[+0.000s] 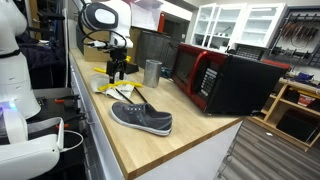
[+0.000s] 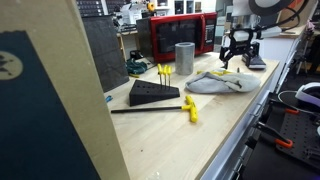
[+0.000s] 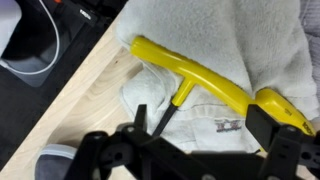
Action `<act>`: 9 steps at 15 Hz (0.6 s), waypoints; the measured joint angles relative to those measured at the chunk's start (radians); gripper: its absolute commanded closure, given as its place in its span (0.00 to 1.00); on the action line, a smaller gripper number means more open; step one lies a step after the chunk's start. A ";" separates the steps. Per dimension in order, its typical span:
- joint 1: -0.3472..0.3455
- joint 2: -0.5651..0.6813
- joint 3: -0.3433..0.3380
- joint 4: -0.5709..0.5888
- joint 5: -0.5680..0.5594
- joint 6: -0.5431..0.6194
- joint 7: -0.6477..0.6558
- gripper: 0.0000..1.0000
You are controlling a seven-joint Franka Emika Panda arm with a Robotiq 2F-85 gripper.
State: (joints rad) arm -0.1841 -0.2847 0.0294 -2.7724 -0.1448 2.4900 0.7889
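The yellow T-handle tool (image 3: 190, 75) lies right under the end effector (image 3: 188, 140), a little way below its fingers, and nothing touches it. The tool rests on a crumpled white cloth (image 3: 230, 40). Its yellow bar slants across the cloth, and its thin dark stem points back toward the gap between the two fingers. The black fingers (image 3: 105, 150) are spread wide apart and hold nothing. A second yellow handle (image 3: 283, 105) peeks out just beside one finger, at the edge of the wrist view. The cloth sits on the wooden bench (image 3: 75, 95).

In both exterior views the arm stands tall over the cloth, and its wrist is bent so the end effector (image 1: 118, 74) (image 2: 238, 62) points straight down. It hangs above the cloth (image 2: 215, 82) with some air between them. A grey cup (image 1: 152, 72) stands near the end effector, off to one side of it. A red and black microwave (image 1: 215, 80) sits past the cup, farther from the end effector. A dark shoe (image 1: 140, 118) lies on the bench near the cloth, on the side away from the arm's base. In an exterior view, a black tool stand (image 2: 152, 95) with yellow handles (image 2: 163, 72) sticking up is well apart from the end effector. One more yellow tool (image 2: 190, 110) lies flat just beside that stand.
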 measured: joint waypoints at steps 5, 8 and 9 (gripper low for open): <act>-0.001 0.084 -0.070 -0.001 0.075 0.122 -0.176 0.00; 0.009 0.118 -0.094 0.000 0.177 0.175 -0.296 0.00; 0.012 0.119 -0.100 0.001 0.208 0.179 -0.335 0.00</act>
State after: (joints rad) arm -0.1723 -0.1657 -0.0709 -2.7719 0.0633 2.6688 0.4535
